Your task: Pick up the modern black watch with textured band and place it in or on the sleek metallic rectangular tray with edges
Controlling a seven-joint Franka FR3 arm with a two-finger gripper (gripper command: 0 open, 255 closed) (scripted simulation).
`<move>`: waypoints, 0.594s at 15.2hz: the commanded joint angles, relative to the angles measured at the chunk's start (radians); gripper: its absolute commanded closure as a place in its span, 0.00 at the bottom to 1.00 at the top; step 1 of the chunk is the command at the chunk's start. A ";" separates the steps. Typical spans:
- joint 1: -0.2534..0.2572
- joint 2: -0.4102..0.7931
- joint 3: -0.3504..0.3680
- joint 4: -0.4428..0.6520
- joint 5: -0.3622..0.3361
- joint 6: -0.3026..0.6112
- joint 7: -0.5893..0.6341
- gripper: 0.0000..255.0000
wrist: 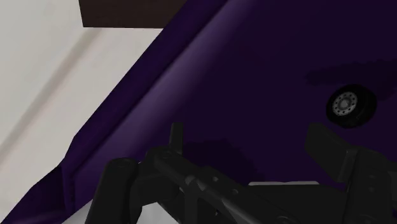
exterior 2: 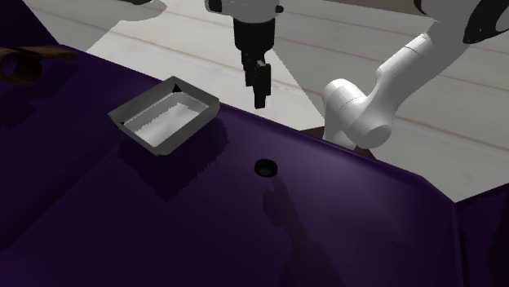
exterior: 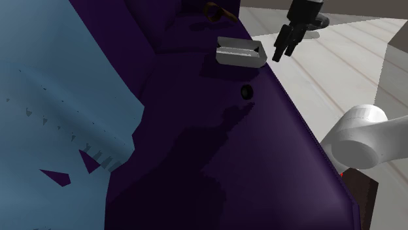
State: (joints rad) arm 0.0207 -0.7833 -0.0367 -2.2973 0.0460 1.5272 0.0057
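Aloft, claw [exterior 2: 259,99] spread, pointing down near tray [exterior 2: 130,114], watch [exterior 2: 265,168] apart.

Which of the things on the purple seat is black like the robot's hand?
The little round watch, lying by itself apart from the others. The tray is grey with raised walls, and the brown thing lies far off past the tray.

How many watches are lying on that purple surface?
1. The black watch lies on the purple surface, apart from the grey tray and to its right in the second exterior view. A brown thing farther off is too unclear to name.
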 commanded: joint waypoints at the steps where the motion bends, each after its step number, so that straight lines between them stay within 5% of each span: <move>1: 0.000 0.000 0.000 0.000 0.000 0.000 0.000 0.00; 9: 0.095 0.000 0.208 -0.084 0.026 0.170 0.076 0.00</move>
State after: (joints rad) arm 0.1051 -0.7852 0.1489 -2.3743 0.0732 1.6773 0.0767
